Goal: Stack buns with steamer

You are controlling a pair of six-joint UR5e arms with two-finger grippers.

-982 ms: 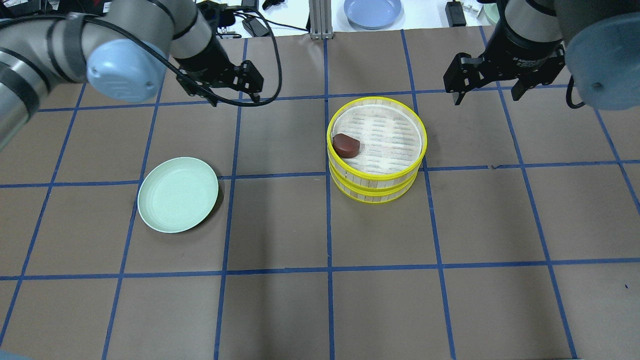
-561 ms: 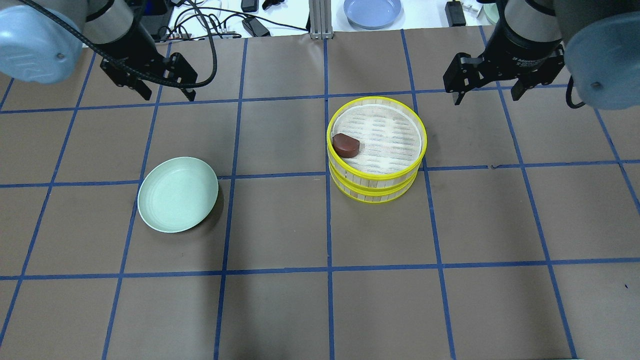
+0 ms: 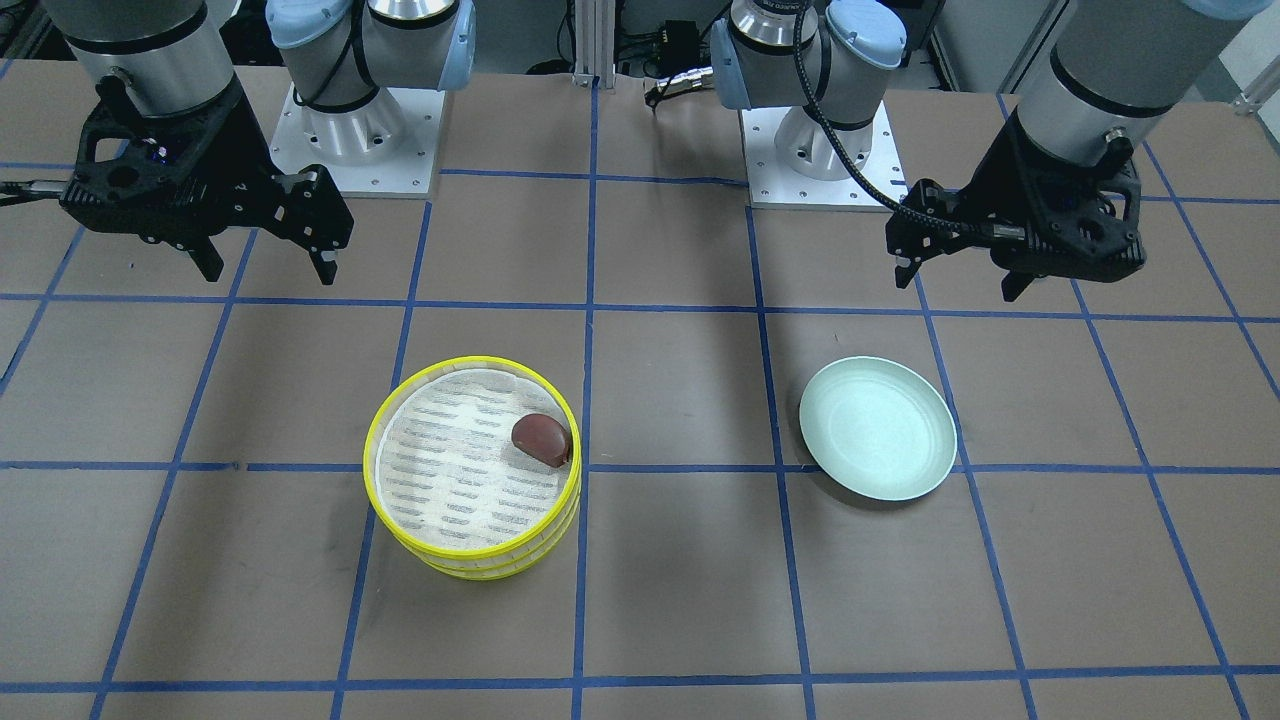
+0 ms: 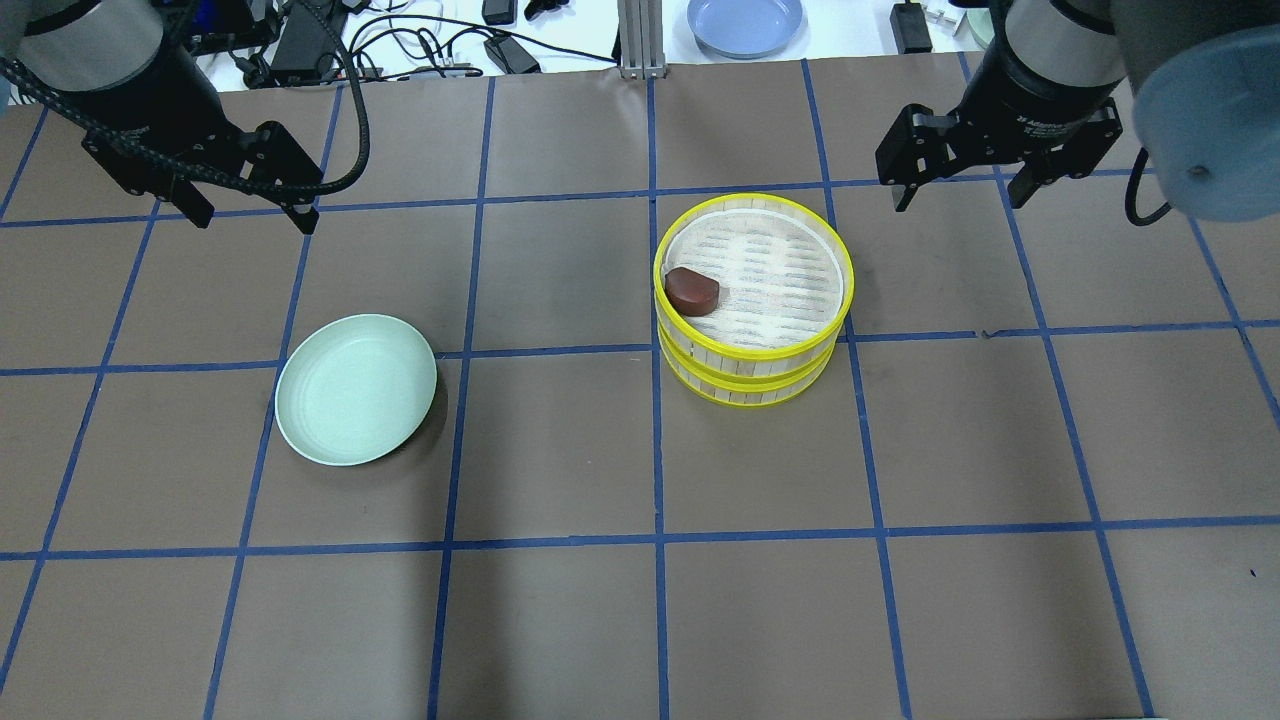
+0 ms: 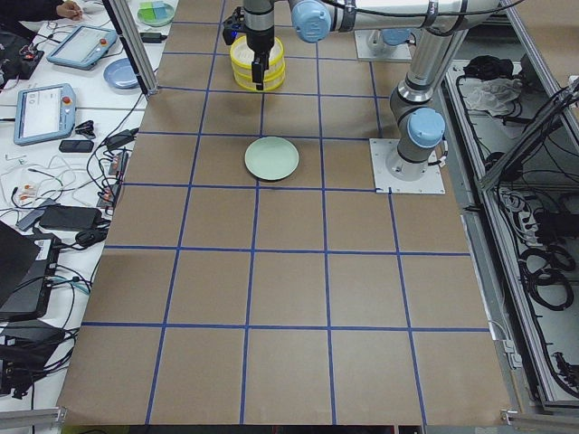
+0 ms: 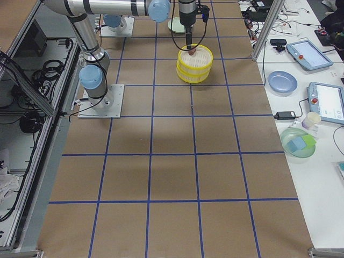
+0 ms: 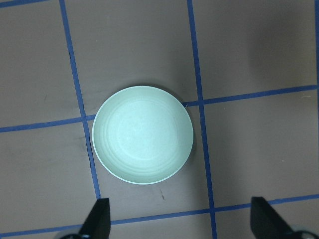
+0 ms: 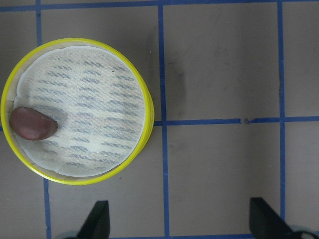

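Note:
A yellow-rimmed bamboo steamer (image 4: 753, 300), two tiers stacked, stands right of the table's middle. The dark reddish-brown bun (image 4: 692, 290) lies at the left edge of the top tier's mat; it also shows in the front view (image 3: 542, 438) and the right wrist view (image 8: 32, 123). The cream-white bun is not in view. The pale green plate (image 4: 356, 389) is empty. My left gripper (image 4: 255, 215) is open and empty, behind and left of the plate. My right gripper (image 4: 960, 198) is open and empty, behind and right of the steamer.
The table is brown paper with a blue tape grid. A blue plate (image 4: 745, 22), cables (image 4: 420, 40) and a metal post (image 4: 637, 40) sit beyond the far edge. The left wrist view looks straight down on the plate (image 7: 142, 133).
My left arm has swung left along the back of the table, from near the middle to behind the plate's left. My right gripper has barely moved. The steamer, bun and plate have not moved.

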